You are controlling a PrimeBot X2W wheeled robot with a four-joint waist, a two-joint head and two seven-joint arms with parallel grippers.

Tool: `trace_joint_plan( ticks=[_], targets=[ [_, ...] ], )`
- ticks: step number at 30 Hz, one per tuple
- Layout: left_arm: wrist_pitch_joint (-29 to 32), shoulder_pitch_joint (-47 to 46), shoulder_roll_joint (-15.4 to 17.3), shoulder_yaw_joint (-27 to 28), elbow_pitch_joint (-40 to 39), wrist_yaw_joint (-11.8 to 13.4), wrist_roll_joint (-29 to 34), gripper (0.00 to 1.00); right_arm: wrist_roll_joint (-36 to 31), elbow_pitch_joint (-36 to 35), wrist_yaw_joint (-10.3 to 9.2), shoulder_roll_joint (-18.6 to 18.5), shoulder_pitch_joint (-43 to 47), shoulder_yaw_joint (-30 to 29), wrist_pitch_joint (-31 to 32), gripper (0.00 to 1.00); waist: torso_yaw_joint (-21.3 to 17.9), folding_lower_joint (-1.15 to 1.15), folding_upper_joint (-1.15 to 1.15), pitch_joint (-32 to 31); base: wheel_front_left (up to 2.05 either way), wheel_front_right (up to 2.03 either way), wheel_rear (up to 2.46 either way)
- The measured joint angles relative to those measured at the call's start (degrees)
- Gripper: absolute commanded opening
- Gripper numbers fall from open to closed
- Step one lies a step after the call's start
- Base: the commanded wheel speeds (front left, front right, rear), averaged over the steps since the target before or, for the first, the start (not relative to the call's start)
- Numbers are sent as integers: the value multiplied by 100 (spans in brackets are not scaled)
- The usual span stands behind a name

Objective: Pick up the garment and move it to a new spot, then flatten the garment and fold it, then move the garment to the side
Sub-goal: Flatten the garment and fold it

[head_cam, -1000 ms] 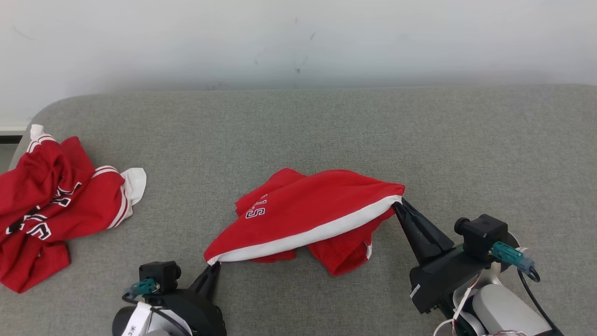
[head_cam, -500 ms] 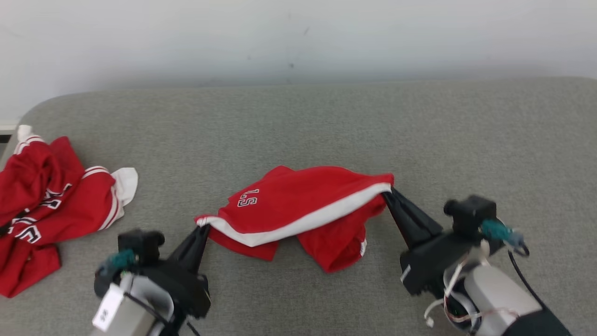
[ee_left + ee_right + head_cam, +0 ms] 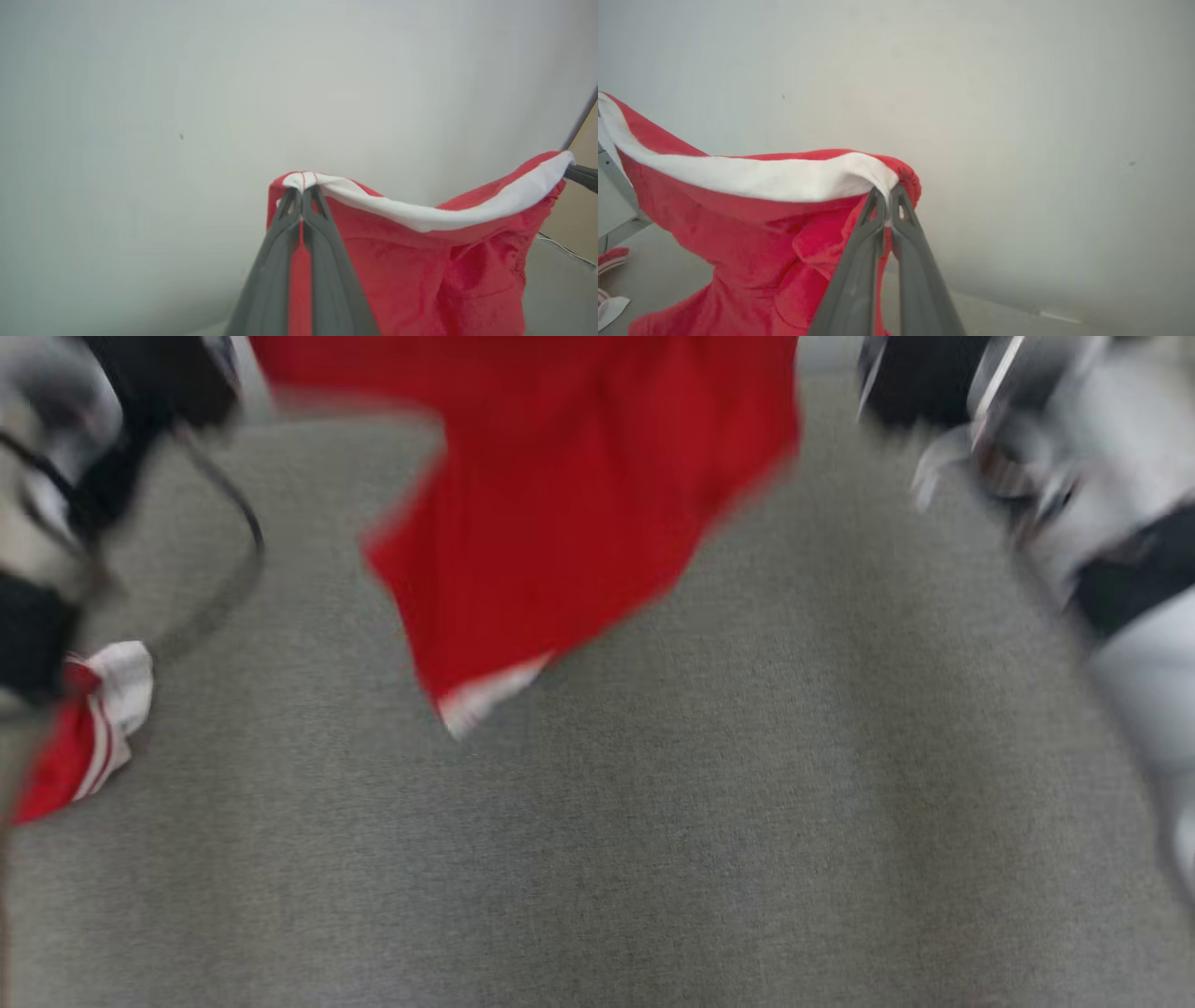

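While the white-banded red fabric garment (image 3: 579,513) hangs at twelve o'clock over the grey woven cushion (image 3: 747,821), the left gripper (image 3: 302,190) is clamped on its nine o'clock corner. The right gripper (image 3: 888,192) pinches the three o'clock corner.

Setting: bare indoor test room, probably a lab. Evidence: plain white wall (image 3: 140,93) with small marks; grey fabric-covered surface (image 3: 653,859); spare red-and-white garment (image 3: 84,737) near its left edge.
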Motion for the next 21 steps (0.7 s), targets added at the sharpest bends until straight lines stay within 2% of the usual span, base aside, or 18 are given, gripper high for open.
trace_joint_plan(
  ticks=[4, 8, 11, 15, 21],
  targets=[
    [-118, -1261, 59, 279, -165, 0, 141, 0, -227, -46, 0, -70, -1289, -136, -211, 0, -102, -1, -1, 331, 0, 0, 0],
    [-349, -1368, 267, 297, -322, -2, 303, 0, -410, -89, 3, -190, -1400, -34, -471, 0, -148, 0, 0, 680, 0, 0, 0],
    [-519, -827, 297, 116, 22, -3, 320, 0, -456, 252, 58, -190, -1116, 292, -606, 0, -164, 0, 0, 900, 0, 0, 0],
    [-755, 258, 109, -192, 355, -9, 289, 0, -456, 523, 62, -298, -228, 584, -824, 0, -168, 2, 1, 1017, 0, 0, 0],
    [-1145, 1468, -21, -615, 474, -9, 316, 0, -258, 263, 62, -636, 1081, 1394, -1274, 0, -152, -1, 0, 793, 0, 0, 0]
  ],
)
